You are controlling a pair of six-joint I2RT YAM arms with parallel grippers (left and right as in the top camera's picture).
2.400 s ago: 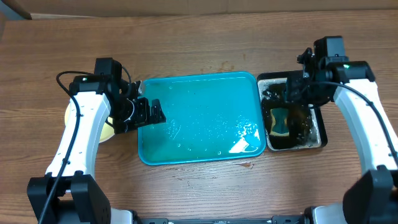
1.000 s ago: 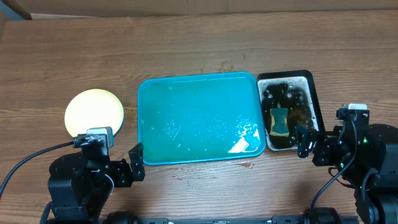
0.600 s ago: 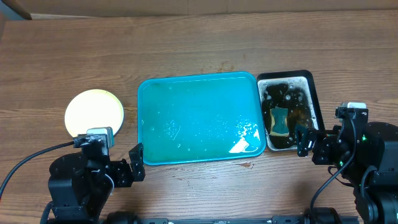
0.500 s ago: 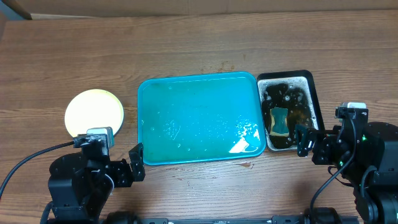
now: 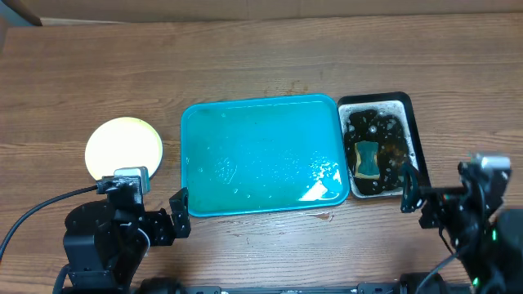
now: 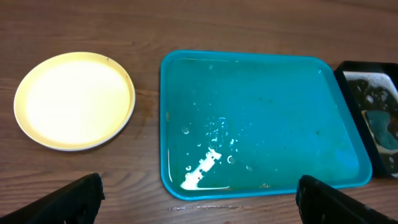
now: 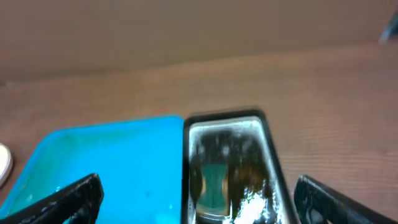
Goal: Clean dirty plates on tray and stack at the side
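Plate (image 5: 124, 149) (image 6: 74, 101) first: I've got one pale yellow round plate lying flat on the table (image 5: 270, 57). It is off the tray, at the tray's 9 o'clock, with a strip of bare wood between them. Its face looks clean from overhead and from the left wrist. I see only this one face, and I can't tell whether more plates sit under it.

The tray (image 5: 261, 147) (image 6: 267, 106) (image 7: 106, 155) sits mid-table, its turquoise floor wet. There are droplets and a bright glare patch toward its 5 o'clock corner in the overhead.

At the tray's 3 o'clock, just beside its rim, is the black tray (image 5: 415, 131) (image 7: 224, 116), full of dark brownish water with bubbles. The sponge (image 5: 368, 158) (image 7: 213, 180) lies in it, nearer the 6 o'clock end.

Left gripper (image 6: 199, 202): jaws spread wide, one finger in each bottom corner of my wrist view, gripping nothing. It looks out over plate and tray. The left arm (image 5: 106, 245) is folded at the near table edge, at the tray's 7 o'clock and the plate's 6 o'clock.

Right gripper (image 7: 198, 198): also wide open and empty, its fingers framing the black tray from well back. That wrist picture is blurred. The right arm (image 5: 478, 220) sits at the tray's 4 o'clock, near the black tray's 5 o'clock corner.
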